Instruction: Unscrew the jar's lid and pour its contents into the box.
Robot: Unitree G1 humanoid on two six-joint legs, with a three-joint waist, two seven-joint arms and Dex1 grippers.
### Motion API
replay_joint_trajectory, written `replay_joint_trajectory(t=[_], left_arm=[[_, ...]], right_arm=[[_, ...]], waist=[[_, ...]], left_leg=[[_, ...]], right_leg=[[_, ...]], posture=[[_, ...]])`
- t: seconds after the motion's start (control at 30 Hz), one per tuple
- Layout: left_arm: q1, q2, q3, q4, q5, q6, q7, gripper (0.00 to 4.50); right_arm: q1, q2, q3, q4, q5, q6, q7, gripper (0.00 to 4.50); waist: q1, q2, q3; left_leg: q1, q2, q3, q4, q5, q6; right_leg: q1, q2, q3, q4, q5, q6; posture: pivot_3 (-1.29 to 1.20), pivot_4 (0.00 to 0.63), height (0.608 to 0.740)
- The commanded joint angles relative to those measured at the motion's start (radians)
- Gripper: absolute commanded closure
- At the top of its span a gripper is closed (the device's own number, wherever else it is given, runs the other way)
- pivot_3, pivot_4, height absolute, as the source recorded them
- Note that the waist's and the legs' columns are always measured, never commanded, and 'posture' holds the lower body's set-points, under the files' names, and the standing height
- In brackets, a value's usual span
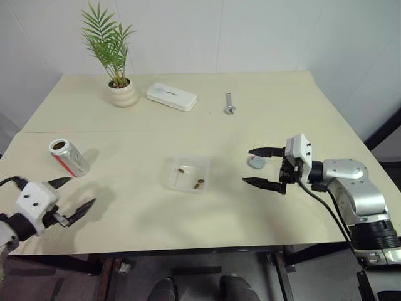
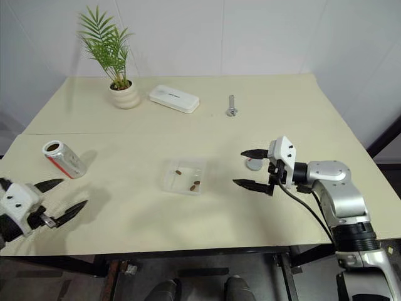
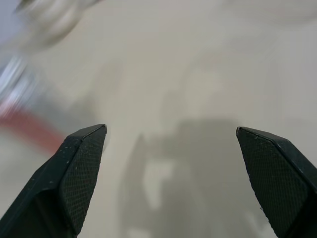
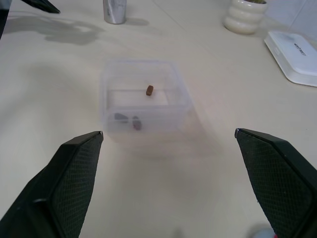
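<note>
**Both grippers empty, pour looks done**

Left gripper (image 1: pixel 70 195) hangs at the near left corner of the table (image 1: pixel 263 219), fingers spread wide and holding nothing. Just beyond it, farther and slightly to its right, the jar (image 1: pixel 69 157) rests on the tabletop, standing upright, with its open mouth facing up and its long axis vertical. It is lidless and touched by neither gripper. The left arm is plainly the nearer one to it.

At mid-table the box (image 1: pixel 188 174) sits with the contents (image 1: pixel 199 183) inside, a few brown pieces on its floor. To its right the right gripper (image 1: pixel 262 167) points left toward the box, its fingers also wide apart and empty. The lid (image 1: pixel 256 162) lies flat on the table just beyond that gripper, close to its far finger.

Along the far side stand a plant pot (image 1: pixel 122 93), a white case (image 1: pixel 171 96) and a wrench (image 1: pixel 230 104), well apart from the work.

Judged from this, the unscrewing and pouring look finished.
</note>
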Motion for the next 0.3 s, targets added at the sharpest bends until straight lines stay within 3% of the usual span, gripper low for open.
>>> replay_joint_trajectory(t=[0.03,0.17,0.23,0.3], left_arm=[[-0.062,0.044,-0.035,-0.084,-0.055,0.022,-0.074,0.02],[-0.116,0.053,-0.05,-0.103,-0.1,0.08,-0.108,0.02],[-0.108,0.045,-0.035,-0.133,-0.153,0.136,-0.123,0.02],[-0.103,0.04,-0.025,-0.154,-0.178,0.168,-0.126,0.02]], right_arm=[[-0.013,-0.014,-0.024,-0.015,0.003,-0.029,0.015,0.0],[0.007,-0.029,-0.026,-0.077,0.017,-0.001,0.021,0.0],[0.016,-0.038,-0.034,-0.115,0.034,0.03,0.019,0.0],[0.012,-0.048,-0.037,-0.122,0.042,0.045,0.027,0.0]], waist=[[-0.001,0.0,0.0],[-0.008,0.001,0.0],[-0.014,0.001,0.0],[-0.015,0.001,0.0]], left_leg=[[0.0,0.001,0.001,0.0,0.0,0.0],[0.0,0.002,0.003,-0.005,-0.001,0.001],[0.0,0.003,0.004,-0.005,-0.002,0.002],[-0.001,0.005,0.006,-0.005,-0.004,0.003]], right_leg=[[0.0,0.001,0.0,-0.001,0.0,0.0],[-0.001,0.003,0.002,-0.004,0.001,0.003],[-0.002,0.004,0.003,-0.004,0.009,0.017],[-0.004,0.006,0.004,-0.004,0.01,0.018]], posture=[[0.0,0.15,0.74],[0.0,0.15,0.74],[0.0,0.15,0.74],[0.0,0.15,0.74]])
